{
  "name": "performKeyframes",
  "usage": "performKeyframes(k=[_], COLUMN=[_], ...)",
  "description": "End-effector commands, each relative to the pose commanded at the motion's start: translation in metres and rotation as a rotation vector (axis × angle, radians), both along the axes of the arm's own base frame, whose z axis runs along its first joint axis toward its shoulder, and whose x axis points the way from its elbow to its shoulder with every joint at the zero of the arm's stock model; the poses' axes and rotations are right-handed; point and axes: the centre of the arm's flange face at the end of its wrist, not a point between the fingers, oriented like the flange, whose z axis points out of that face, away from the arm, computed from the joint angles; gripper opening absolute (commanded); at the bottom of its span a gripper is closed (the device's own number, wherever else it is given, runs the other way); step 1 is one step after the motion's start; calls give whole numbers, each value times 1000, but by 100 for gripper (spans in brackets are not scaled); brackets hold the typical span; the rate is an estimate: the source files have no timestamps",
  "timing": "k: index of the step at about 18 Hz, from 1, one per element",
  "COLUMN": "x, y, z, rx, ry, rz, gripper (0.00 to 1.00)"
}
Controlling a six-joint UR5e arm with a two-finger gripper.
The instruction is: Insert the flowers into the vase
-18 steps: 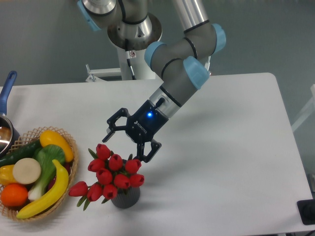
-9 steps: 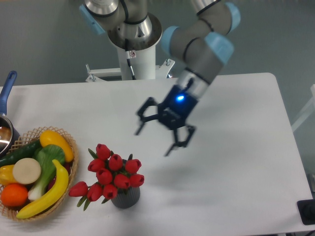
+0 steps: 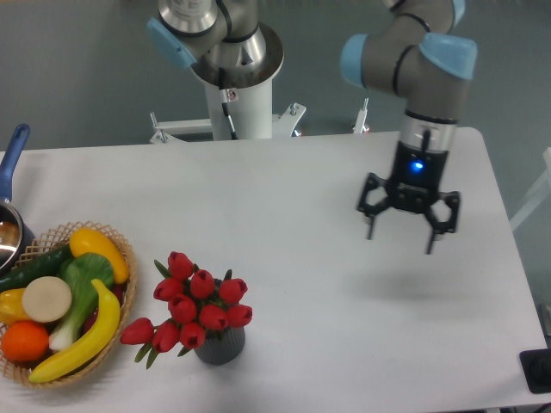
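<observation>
1. We are hanging the claw (image 3: 401,233) above the right of the tabletop (image 3: 301,198), its jaws spread apart and carrying nothing.
2. The flowers (image 3: 191,303) are sitting in the vase (image 3: 219,346), near the front edge beside the basket (image 3: 120,323).
3. We are judging the job done, so we are keeping well clear of the blooms.

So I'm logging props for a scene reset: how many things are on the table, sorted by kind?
Flowers, one tied bunch: 1
Vase: 1
Wicker basket of toy produce: 1
Pot at the left edge: 1
Total: 4
The open gripper hangs over the table's right side, holding nothing.
</observation>
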Motion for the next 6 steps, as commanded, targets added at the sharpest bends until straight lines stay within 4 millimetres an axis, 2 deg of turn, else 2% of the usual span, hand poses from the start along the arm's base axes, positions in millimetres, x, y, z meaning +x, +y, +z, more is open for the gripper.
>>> performKeyframes(k=[2, 6], x=[6, 11], y=[7, -1], z=[-5, -21], rx=[-44, -78], ry=[11, -4], rz=[-20, -67], gripper=[100, 100])
